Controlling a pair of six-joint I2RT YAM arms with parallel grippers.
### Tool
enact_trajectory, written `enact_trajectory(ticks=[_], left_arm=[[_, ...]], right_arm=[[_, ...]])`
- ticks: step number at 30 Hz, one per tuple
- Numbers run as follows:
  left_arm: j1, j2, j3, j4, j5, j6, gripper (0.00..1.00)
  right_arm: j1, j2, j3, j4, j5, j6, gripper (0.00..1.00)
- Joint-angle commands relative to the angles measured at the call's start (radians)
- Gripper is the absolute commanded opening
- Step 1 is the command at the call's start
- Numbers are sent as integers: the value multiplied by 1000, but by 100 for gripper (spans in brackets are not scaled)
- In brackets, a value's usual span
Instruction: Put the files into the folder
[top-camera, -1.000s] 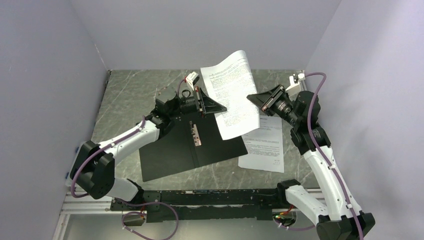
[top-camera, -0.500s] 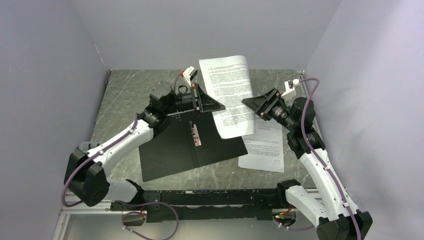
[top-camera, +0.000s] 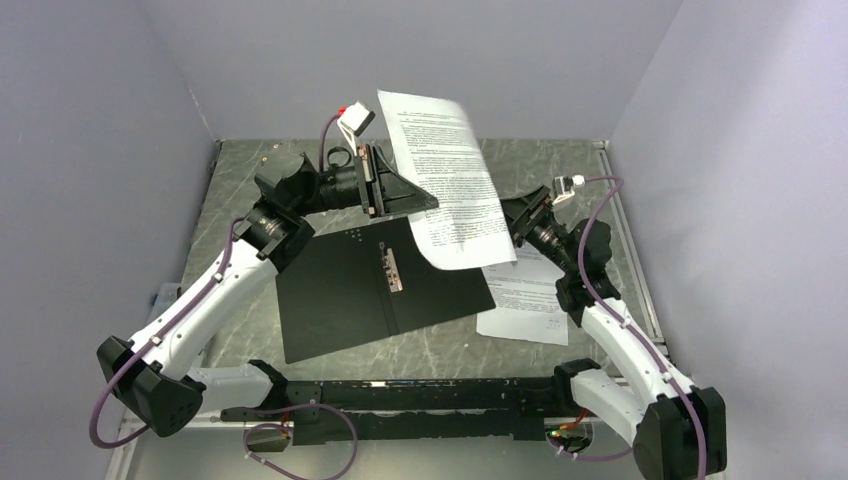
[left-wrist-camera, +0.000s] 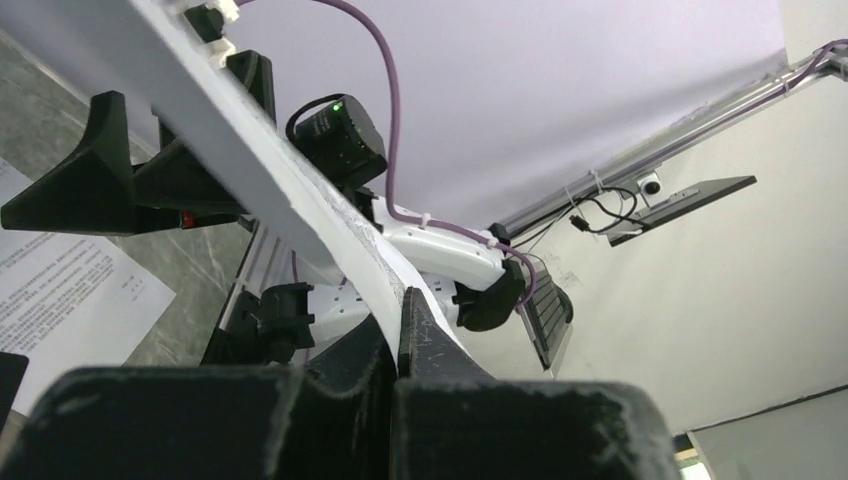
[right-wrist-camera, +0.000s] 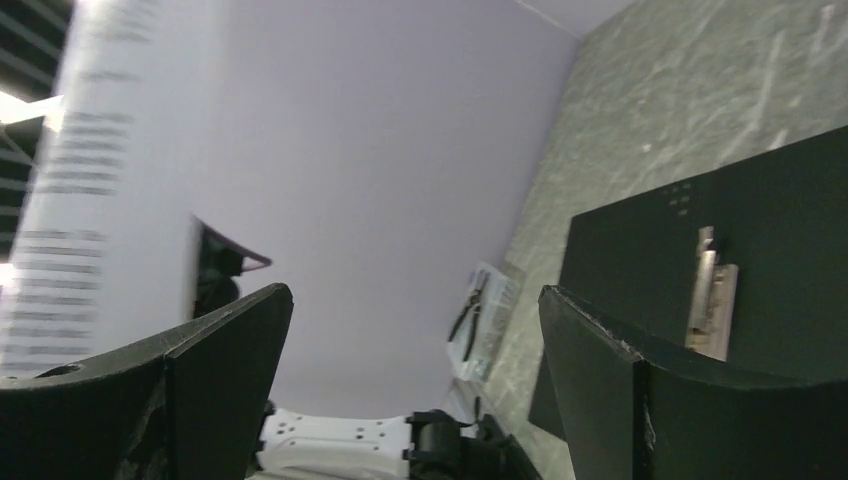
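A sheet (top-camera: 445, 180) was pinched in the closed left gripper (top-camera: 430, 203) above the open folder (top-camera: 340, 300), presumably for lowering in. The right gripper (top-camera: 513, 213) was spread wide, holding nothing.

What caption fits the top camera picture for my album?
Left end effector holds up a printed sheet near the open folder.

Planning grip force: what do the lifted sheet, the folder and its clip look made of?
Sheet: thin white paper, matte; it curves and droops from one held edge. Folder: matte black inside, probably plastic or coated card; lies flat. Clip: likely metal, pale shine.
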Motion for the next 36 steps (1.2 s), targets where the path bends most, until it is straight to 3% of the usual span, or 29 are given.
enact_trajectory(ticks=[1,7,13,27,36], left_arm=[[5,3,47,-18,62,35,3],[5,1,52,-1,123,54,3],[7,-28,25,31,140,58,3],[8,-137,-10,-40,178,189,3],[8,-160,-62,46,211,160,3]], right_arm=[[22,33,-55,396,-16,217,100],[36,24,-108,536,52,341,100],[35,-39,-138,532,94,354,100],[-8,-121,-164,639,63,432,99],[-15,-105,-131,778,32,528,99]])
